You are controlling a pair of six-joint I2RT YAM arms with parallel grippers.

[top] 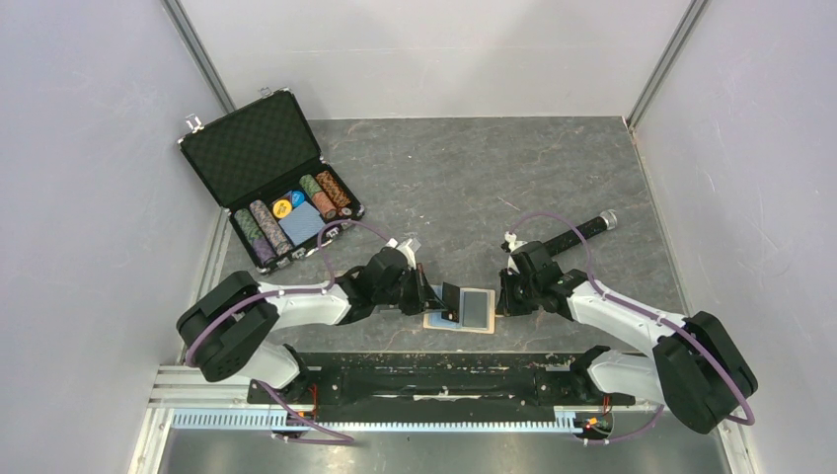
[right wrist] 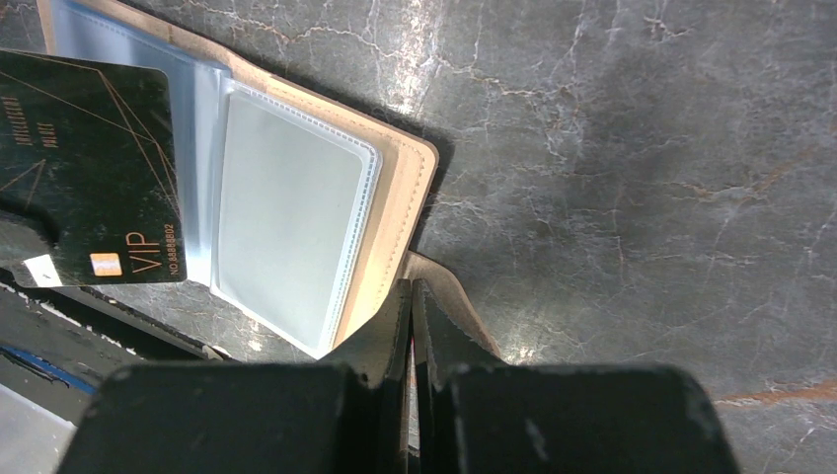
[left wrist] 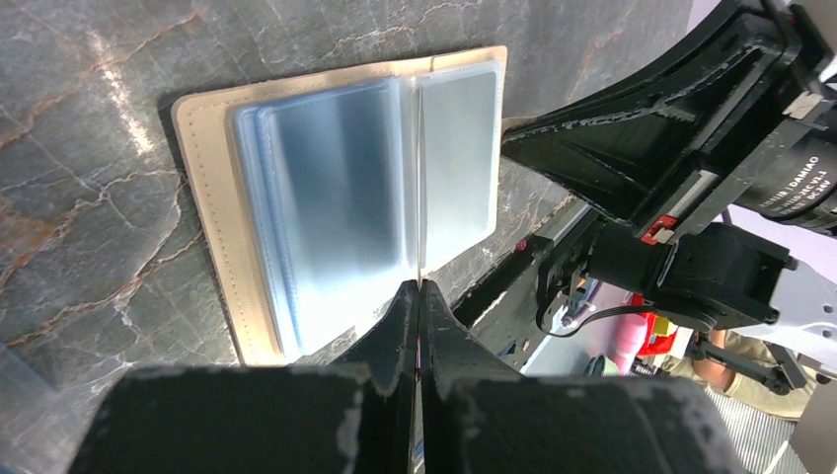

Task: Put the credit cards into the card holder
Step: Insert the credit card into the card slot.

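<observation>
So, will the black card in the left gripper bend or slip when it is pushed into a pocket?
The black VIP card likely stays stiff: edge-on in the left gripper it shows as a straight line. Its smooth face may slip in that narrow pinch. The clear pockets of the card holder look soft, so they may buckle first.

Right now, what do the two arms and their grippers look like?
The left arm and right arm have white links, bulky black joint housings and looping purple cables. The left gripper and right gripper are tapered, scuffed black. White lettering marks one motor housing.
</observation>
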